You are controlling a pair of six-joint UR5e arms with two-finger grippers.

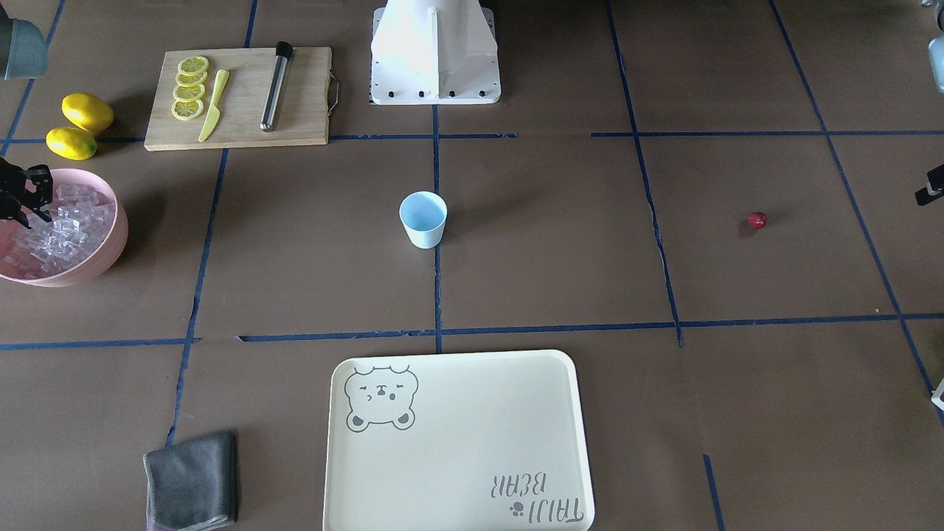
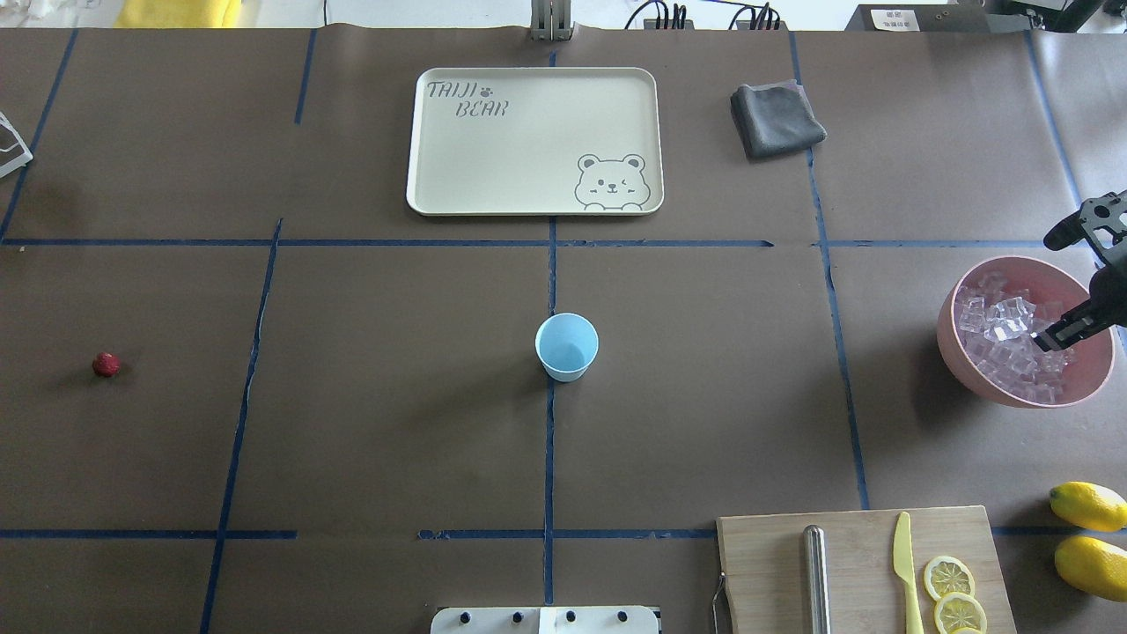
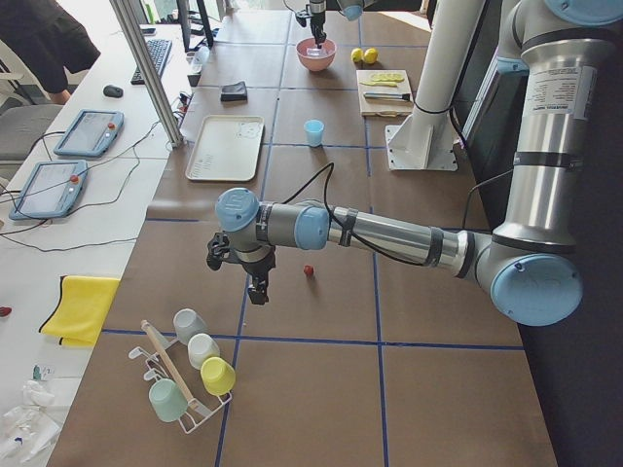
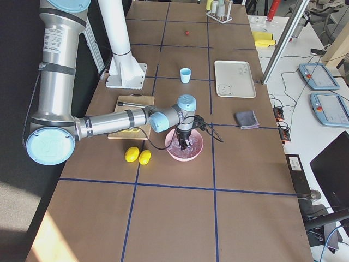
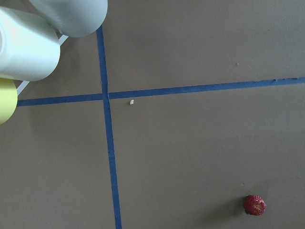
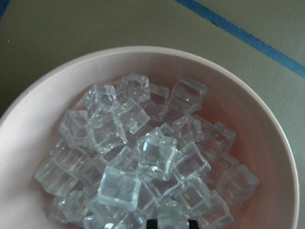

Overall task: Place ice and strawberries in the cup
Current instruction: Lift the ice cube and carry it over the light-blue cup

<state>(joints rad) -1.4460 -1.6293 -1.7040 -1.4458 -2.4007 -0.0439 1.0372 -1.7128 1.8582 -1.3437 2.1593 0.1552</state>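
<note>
I logged right gripper [image 2: 1053,292], jaws nearly closed, directly above clear glassy ice cubes [image 6: 152,157] in round pink bowl [image 2: 958,356]; left gripper [image 3: 257,290] jaws unreadable.

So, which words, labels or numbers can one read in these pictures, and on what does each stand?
"TAIJI BEAR": printed on the tray, beside a bear drawing.
Too small to read: the white sign beyond the table's far edge.
Too blurred to read: a sticker on the left arm and one on the right arm.
</note>
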